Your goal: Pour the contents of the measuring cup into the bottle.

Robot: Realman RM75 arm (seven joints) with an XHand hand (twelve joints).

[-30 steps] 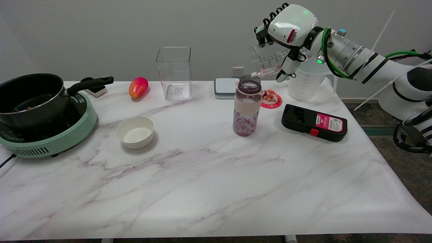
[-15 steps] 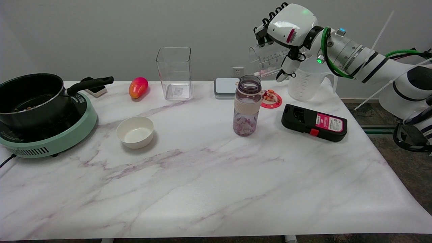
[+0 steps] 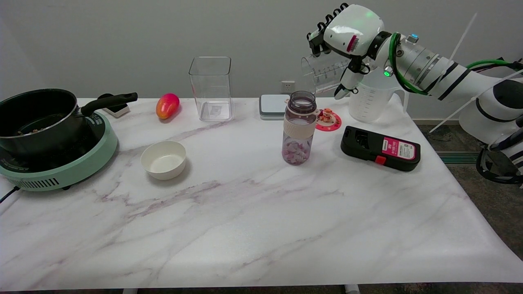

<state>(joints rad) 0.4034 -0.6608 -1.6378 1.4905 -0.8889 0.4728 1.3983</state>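
Note:
A clear bottle [image 3: 299, 128] with a cream band stands uncapped on the table, with pink and white pieces piled in its bottom. High above and a little right of its mouth, my right hand [image 3: 347, 36] grips a clear measuring cup [image 3: 322, 74], tilted with its open end toward the left. The cup looks nearly see-through, and no pink pieces show inside it.
A large white jug [image 3: 374, 100] stands behind the hand. A black device [image 3: 381, 148] with a pink label lies right of the bottle, a pink coaster [image 3: 328, 119] and a small scale [image 3: 273, 106] behind it. Farther left are a clear square container [image 3: 211, 88], mango [image 3: 167, 105], white bowl [image 3: 163, 159] and pot [image 3: 36, 116] on a green cooker [image 3: 65, 165].
The measuring cup has stayed in place; the pink pieces seen near its lip a second ago are gone. The bottle has not moved.

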